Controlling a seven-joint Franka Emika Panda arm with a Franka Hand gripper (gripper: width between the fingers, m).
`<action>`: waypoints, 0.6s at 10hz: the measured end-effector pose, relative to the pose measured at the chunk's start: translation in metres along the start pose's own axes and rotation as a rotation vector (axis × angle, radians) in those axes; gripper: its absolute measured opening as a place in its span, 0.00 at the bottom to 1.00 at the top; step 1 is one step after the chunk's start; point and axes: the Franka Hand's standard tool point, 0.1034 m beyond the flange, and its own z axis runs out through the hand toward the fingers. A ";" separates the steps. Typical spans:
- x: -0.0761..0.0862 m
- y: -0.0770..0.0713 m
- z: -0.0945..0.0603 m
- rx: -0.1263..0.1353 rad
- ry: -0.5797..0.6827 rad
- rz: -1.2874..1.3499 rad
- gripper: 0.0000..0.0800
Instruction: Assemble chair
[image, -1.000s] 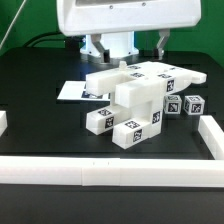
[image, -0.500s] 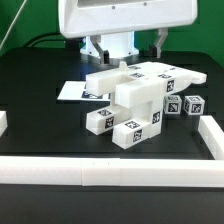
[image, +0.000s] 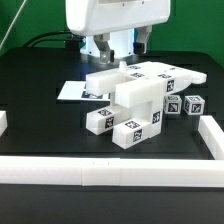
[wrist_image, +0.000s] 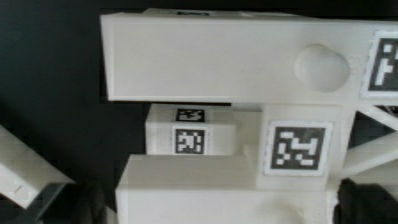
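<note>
The chair (image: 135, 100) sits mid-table. The gripper (image: 122, 45) hangs at its 12 o'clock, jaws apart. The marker board (image: 70, 91) lies at 9 o'clock, a loose block (image: 192, 103) at 3, a rail (image: 100, 170) at 6.

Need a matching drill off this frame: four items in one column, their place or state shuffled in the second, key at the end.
Column A
1. gripper
2. marker board
3. small tagged block
4. front border rail

Column B
a. lying flat on the table, on the exterior view's left of the chair parts
b. running across the foreground of the exterior view, in front of everything else
c. open, above the chair parts
d. on the exterior view's right of the chair parts

Pairs: 1-c, 2-a, 3-d, 4-b
</note>
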 end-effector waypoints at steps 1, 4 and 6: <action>-0.003 -0.001 0.000 0.000 0.000 -0.009 0.81; -0.054 -0.020 0.005 0.024 -0.004 -0.004 0.81; -0.077 -0.030 0.012 0.030 -0.007 0.013 0.81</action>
